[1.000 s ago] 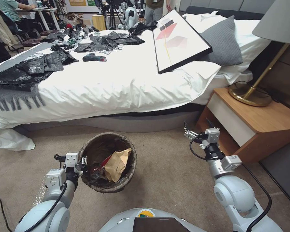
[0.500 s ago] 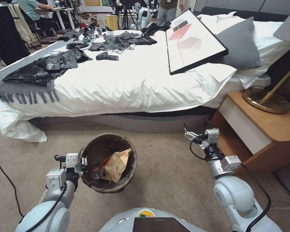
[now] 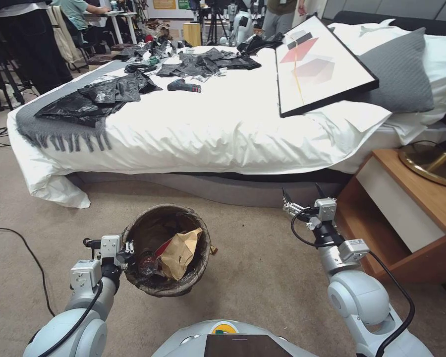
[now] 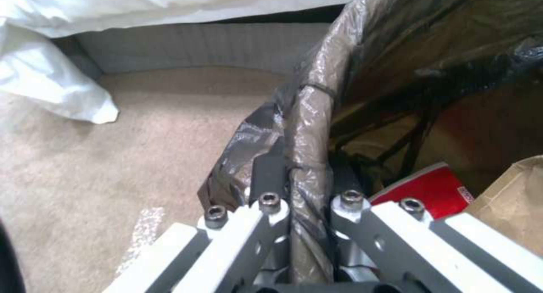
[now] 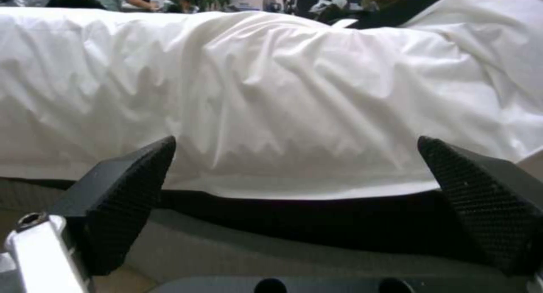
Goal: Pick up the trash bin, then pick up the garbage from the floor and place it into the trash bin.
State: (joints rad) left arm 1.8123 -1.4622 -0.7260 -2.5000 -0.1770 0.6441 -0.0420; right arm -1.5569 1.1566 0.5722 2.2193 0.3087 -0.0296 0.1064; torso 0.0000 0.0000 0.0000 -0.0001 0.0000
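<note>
- Carpeted floor (image 3: pixel 262 277) beside bed (image 3: pixel 208 134).
- Left pincer (image 3: pixel 129 248) clamps trash bin (image 3: pixel 166 250) rim; bagged garbage (image 3: pixel 181 253) inside.
- Right pincer (image 3: pixel 300 196) spread wide, empty, facing bed edge, bin well to its left.

A bed (image 3: pixel 208 129) with white sheets spans the far side of the beige carpet (image 3: pixel 262 277). Black plastic bags (image 3: pixel 96 94) lie scattered over its left and far parts, on a grey fringed blanket (image 3: pixel 59 131). A framed picture (image 3: pixel 319 64) leans against a grey pillow (image 3: pixel 399 69) at the right. A wooden nightstand (image 3: pixel 406 218) stands at the right, bearing a brass lamp base (image 3: pixel 431 163).
</note>
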